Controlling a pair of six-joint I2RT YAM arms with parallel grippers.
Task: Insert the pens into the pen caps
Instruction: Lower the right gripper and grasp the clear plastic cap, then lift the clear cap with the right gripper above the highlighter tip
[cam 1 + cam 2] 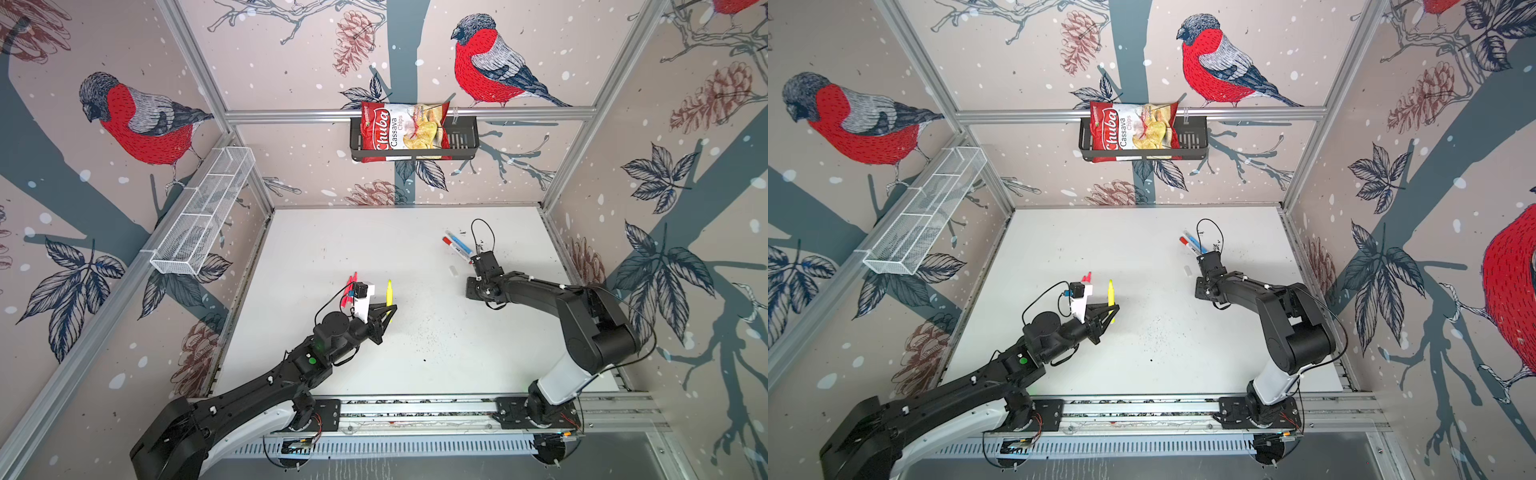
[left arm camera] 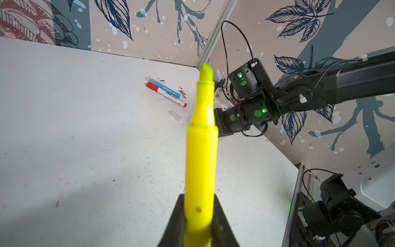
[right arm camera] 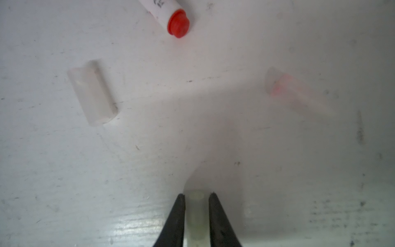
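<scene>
Between the right gripper's [image 3: 197, 195] jaws a clear cap [image 3: 195, 213] was pinched. Ahead of it lay a loose cap [image 3: 93, 93] to one side, a pink-tinted cap [image 3: 297, 92] to the other, and the red end of a white pen [image 3: 178, 23]. The left gripper [image 2: 198, 196] clamped the yellow pen [image 2: 201, 149], tip pointing away.

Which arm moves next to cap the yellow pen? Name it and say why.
Right, probably. The right claw is shut on a translucent cap low at the table and must lift it; the left claw holds the yellow pen raised, bare tip pointing up.
</scene>
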